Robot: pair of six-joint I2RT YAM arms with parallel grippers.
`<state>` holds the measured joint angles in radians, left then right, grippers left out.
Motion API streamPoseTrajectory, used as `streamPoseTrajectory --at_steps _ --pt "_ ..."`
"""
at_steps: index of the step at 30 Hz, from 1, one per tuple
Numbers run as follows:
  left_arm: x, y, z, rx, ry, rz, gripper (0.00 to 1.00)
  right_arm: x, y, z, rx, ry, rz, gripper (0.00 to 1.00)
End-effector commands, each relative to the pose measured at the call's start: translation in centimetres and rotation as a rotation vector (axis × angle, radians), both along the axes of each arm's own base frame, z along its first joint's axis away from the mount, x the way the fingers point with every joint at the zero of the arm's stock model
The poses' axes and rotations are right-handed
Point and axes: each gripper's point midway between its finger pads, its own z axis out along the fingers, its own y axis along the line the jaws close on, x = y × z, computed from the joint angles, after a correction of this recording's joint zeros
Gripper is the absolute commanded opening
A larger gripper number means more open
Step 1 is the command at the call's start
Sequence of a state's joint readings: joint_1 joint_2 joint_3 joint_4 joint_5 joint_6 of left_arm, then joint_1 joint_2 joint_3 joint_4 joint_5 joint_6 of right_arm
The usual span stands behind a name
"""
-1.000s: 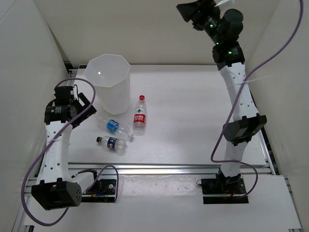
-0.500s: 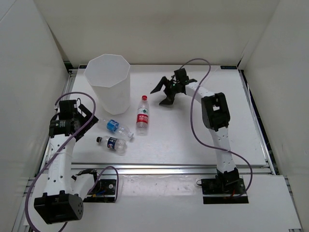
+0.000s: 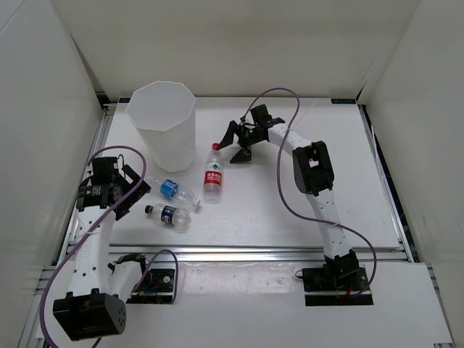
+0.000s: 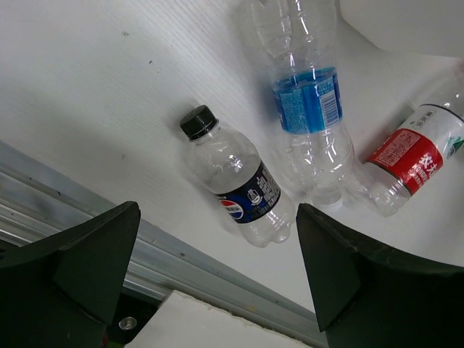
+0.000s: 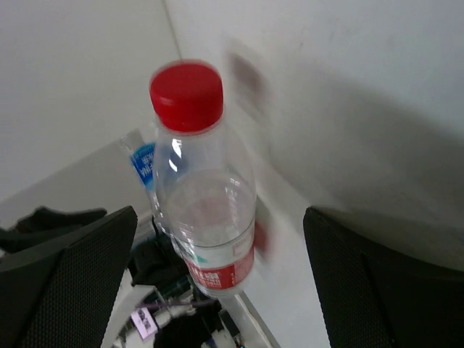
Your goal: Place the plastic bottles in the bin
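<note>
The white bin (image 3: 161,123) stands at the back left. Three bottles lie in front of it: the red-capped, red-labelled bottle (image 3: 211,174), the blue-labelled bottle (image 3: 172,190) and the dark-labelled, black-capped bottle (image 3: 168,215). The unlabelled bottle is not in view. My right gripper (image 3: 233,145) is open and empty, low over the table just right of the red cap; in the right wrist view the red-capped bottle (image 5: 206,196) lies between and ahead of my fingers (image 5: 65,283). My left gripper (image 3: 136,197) is open and empty, left of the dark-labelled bottle (image 4: 239,190), with the blue-labelled bottle (image 4: 308,109) beyond it.
A metal rail (image 3: 254,254) runs along the table's near edge and shows in the left wrist view (image 4: 109,210). White walls close in the table on the left, back and right. The bin's base (image 4: 406,22) is just beyond the bottles.
My right arm has swung down from high at the back to the table and moved left up to the red cap. My left gripper has shifted slightly down and nearer.
</note>
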<state>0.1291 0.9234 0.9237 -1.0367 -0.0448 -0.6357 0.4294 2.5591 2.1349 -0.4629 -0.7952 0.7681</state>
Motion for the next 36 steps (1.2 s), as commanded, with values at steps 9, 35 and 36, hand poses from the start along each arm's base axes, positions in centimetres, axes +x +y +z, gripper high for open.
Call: streamPoseTrajectory --at_steps 9,35,36 --pt "-1.9 -0.9 -1.4 -0.043 0.021 -0.011 1.0 -5.0 0.2 -3.5 -0.068 0.012 0.18 1.0" --pt "-3.1 -0.7 -0.7 -0.025 0.05 -0.008 1.0 -5.1 -1.9 -0.6 -0.095 -0.021 0.114 0.39" --pt "-3.3 -0.7 -1.0 -0.026 0.059 -0.008 1.0 -4.4 -3.1 0.3 -0.099 -0.047 0.092 0.37"
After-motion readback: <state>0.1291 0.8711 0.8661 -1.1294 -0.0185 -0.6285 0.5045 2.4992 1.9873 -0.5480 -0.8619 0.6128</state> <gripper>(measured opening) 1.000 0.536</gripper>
